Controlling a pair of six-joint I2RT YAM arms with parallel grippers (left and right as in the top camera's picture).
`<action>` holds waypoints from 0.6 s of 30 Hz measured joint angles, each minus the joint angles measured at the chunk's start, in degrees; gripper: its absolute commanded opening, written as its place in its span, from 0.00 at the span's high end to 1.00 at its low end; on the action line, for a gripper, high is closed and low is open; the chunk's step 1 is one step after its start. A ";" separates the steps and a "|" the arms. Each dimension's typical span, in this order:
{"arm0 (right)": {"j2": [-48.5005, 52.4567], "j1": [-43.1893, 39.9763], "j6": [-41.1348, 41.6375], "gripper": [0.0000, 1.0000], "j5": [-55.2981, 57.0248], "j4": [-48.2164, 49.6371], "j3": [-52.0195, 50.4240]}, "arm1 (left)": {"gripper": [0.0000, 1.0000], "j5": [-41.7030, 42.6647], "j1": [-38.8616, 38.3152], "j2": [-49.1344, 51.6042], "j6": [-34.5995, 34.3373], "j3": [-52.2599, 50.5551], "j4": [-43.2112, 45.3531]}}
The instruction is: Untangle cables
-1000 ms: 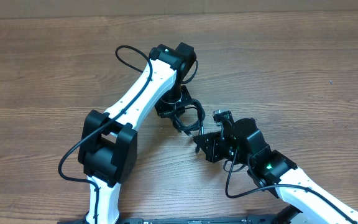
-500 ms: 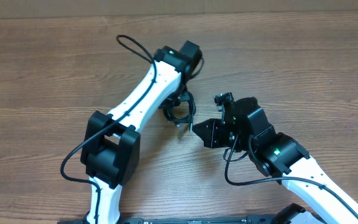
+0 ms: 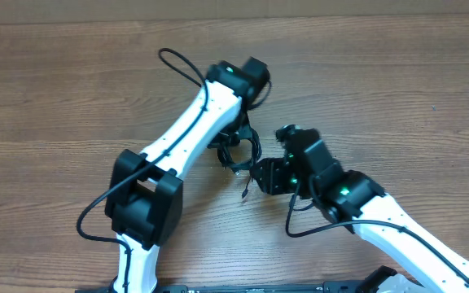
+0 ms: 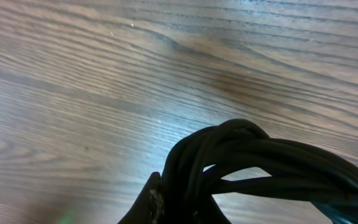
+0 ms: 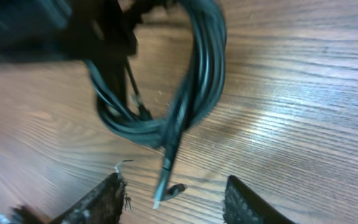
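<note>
Left jaws are clamped on the tangled cables (image 5: 204,62), holding the bundle over the desk (image 5: 303,93) so its loops hang loose. Right jaws gape either side of a dangling plug end (image 5: 165,177), likely lining up a pull.

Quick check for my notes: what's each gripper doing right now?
Left gripper: closed, holding the cables.
Right gripper: open, holding nothing.
</note>
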 measured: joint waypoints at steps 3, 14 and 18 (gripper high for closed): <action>2.71 2.43 -0.66 0.69 1.79 2.27 0.00 | 0.95 4.50 1.99 -0.20 -0.02 0.68 -0.61; 4.39 5.31 -3.87 0.96 3.65 5.88 -0.02 | 0.96 8.48 2.80 -0.31 0.68 0.79 -1.99; 4.37 3.82 -1.99 0.96 2.97 -4.15 2.05 | 0.96 3.10 1.62 -0.31 0.28 0.79 -1.64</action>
